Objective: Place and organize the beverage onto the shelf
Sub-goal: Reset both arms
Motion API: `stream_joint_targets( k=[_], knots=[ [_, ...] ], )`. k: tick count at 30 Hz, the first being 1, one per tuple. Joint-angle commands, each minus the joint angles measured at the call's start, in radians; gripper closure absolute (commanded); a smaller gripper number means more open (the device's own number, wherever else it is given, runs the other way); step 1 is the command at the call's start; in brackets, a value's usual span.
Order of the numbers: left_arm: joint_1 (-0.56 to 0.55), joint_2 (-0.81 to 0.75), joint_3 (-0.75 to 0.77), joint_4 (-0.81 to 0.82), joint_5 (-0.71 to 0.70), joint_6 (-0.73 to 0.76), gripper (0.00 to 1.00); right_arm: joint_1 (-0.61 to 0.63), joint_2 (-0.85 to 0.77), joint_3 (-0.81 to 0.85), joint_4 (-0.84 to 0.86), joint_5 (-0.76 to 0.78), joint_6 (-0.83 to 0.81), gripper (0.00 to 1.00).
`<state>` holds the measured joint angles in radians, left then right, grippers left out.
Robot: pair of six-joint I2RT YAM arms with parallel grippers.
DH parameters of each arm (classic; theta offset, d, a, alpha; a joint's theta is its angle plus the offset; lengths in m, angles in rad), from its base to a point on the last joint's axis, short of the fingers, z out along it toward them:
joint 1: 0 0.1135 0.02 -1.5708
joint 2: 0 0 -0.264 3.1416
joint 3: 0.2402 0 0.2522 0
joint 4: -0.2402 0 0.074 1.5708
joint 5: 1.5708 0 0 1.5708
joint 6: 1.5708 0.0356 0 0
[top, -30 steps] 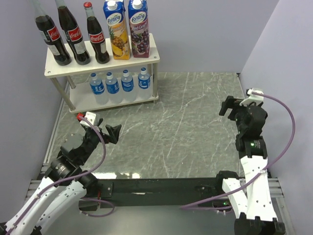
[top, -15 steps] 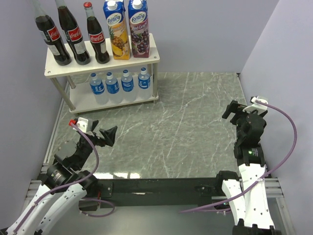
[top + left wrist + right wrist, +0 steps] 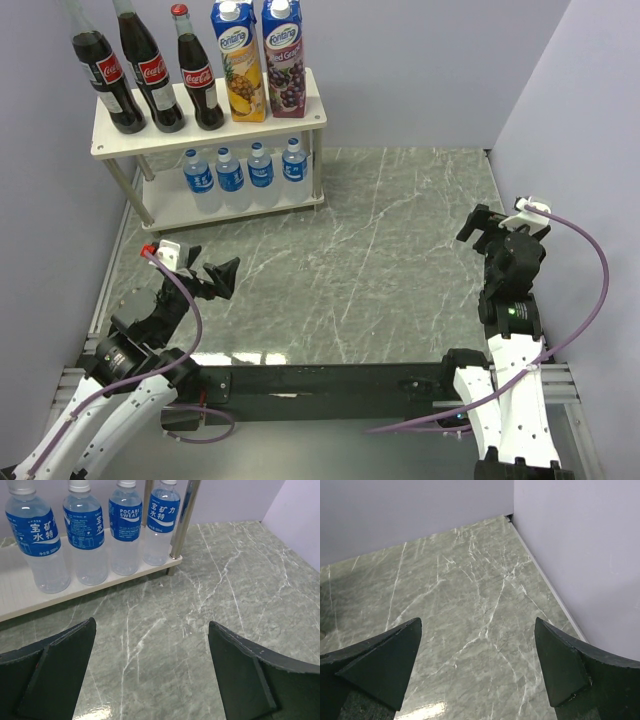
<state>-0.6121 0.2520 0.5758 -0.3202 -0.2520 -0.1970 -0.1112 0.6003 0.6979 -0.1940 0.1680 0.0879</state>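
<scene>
The shelf [image 3: 300,92] stands at the far left. Its top board holds three cola bottles [image 3: 152,75], a yellow juice carton [image 3: 238,65] and a purple juice carton [image 3: 284,60]. Its lower board [image 3: 15,597] holds several blue-labelled water bottles [image 3: 245,172] in a row; they also show in the left wrist view [image 3: 82,530]. My left gripper [image 3: 215,277] is open and empty above the marble floor in front of the shelf [image 3: 152,625]. My right gripper [image 3: 480,226] is open and empty at the right side, near the wall [image 3: 478,621].
Grey-green marble tabletop [image 3: 380,250] with purple walls on the left, the back and the right [image 3: 580,555]. A silver shelf leg [image 3: 182,520] stands at the shelf's near right corner. The arm bases and a black rail [image 3: 330,380] lie along the near edge.
My left gripper has drawn back a little down and left, away from the shelf. My right gripper has shifted slightly right toward the wall. Both have been nearly still for the last half second.
</scene>
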Motion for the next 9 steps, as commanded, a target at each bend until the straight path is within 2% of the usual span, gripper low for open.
stream_joint_targets(
  k=[1,9],
  knots=[
    [0.005,-0.007,-0.004,0.024,-0.001,-0.001,0.01,-0.007,0.004,-0.005,0.038,0.004,-0.01,0.01],
    [0.005,-0.005,-0.004,0.018,-0.024,0.001,0.01,-0.008,-0.02,-0.011,0.034,-0.01,-0.025,0.01]
  ],
)
